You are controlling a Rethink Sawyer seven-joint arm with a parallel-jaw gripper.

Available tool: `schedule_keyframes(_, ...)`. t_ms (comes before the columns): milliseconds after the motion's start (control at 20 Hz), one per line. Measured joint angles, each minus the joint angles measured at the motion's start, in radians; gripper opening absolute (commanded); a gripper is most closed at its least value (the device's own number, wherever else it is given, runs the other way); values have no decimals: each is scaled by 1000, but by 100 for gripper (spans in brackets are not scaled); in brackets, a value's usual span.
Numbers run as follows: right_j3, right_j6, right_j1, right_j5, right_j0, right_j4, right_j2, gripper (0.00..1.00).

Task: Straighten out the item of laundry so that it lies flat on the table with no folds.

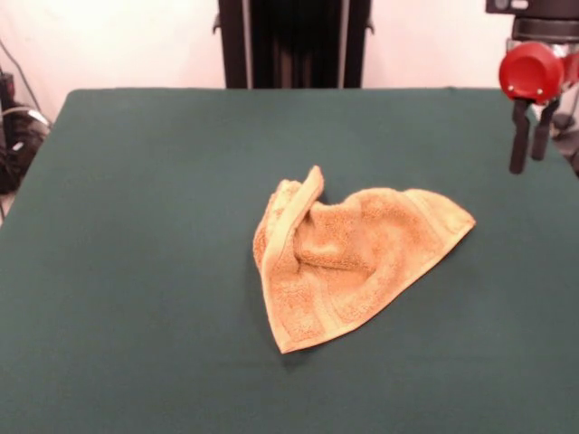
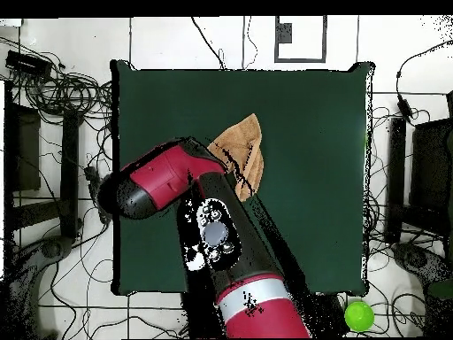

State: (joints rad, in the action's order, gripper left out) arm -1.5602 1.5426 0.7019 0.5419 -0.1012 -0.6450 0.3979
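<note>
Here one towel (image 1: 353, 267), crumpled, on table (image 1: 136, 271); one gripper (image 1: 531, 136) aloft.

Tangled cables (image 2: 62, 84) on tiled floor (image 2: 168, 40) — green ball (image 2: 358, 316) near a table corner

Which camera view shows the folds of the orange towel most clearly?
The front view. There the whole towel shows unobstructed on the green table, with a raised fold along its left side. In the overhead view the robot arm covers part of the towel, and its folds are hard to see.
</note>
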Motion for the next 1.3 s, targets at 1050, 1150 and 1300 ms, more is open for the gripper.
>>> schedule_keyframes(1050, 290, -346, -126, 259, -204, -3, 183, 100)
schedule_keyframes(1150, 319, -385, -139, 279, -215, -3, 188, 100)
schedule_keyframes(1300, 352, -431, -154, 299, -234, -2, 193, 100)
